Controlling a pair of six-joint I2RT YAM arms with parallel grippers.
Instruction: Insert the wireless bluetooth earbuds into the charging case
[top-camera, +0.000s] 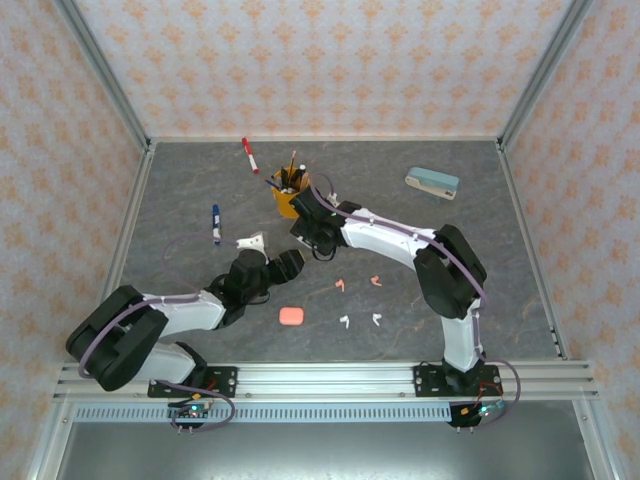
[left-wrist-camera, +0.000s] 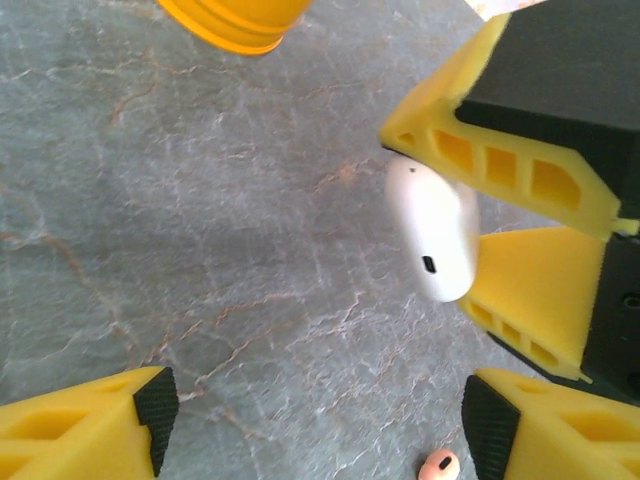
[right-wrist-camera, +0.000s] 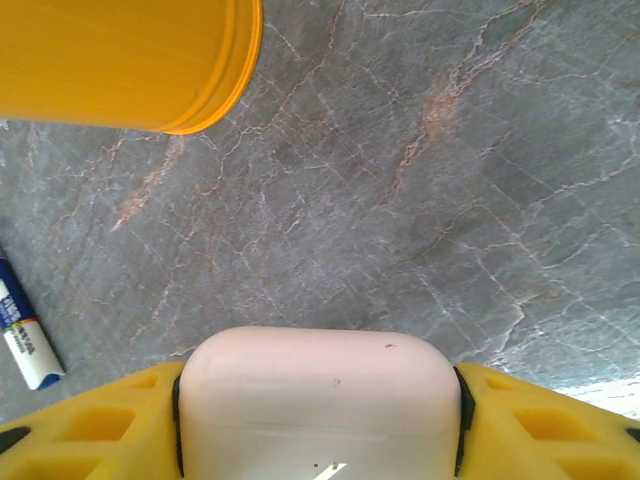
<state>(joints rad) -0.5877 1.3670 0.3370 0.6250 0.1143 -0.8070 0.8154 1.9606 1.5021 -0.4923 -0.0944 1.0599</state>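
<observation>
My right gripper (right-wrist-camera: 320, 412) is shut on a pale, pebble-shaped charging case (right-wrist-camera: 320, 395), lid closed, held above the table. In the left wrist view the same white case (left-wrist-camera: 432, 230) sits between the right gripper's yellow fingers (left-wrist-camera: 500, 165). My left gripper (left-wrist-camera: 322, 420) is open over bare table just short of that case, with a salmon-pink earbud (left-wrist-camera: 440, 465) lying by its right fingertip. From above, the two grippers (top-camera: 290, 263) (top-camera: 312, 243) meet at mid-table. Two pink earbuds (top-camera: 341, 285) (top-camera: 376, 281) and two white earbuds (top-camera: 344, 321) (top-camera: 376, 319) lie loose. A pink case (top-camera: 291, 316) lies closed nearby.
A yellow cup of pens (top-camera: 290, 192) stands just behind the grippers. Left of it lie a blue marker (top-camera: 216, 224) and a red marker (top-camera: 248, 155). A teal-and-white box (top-camera: 432, 183) lies at the back right.
</observation>
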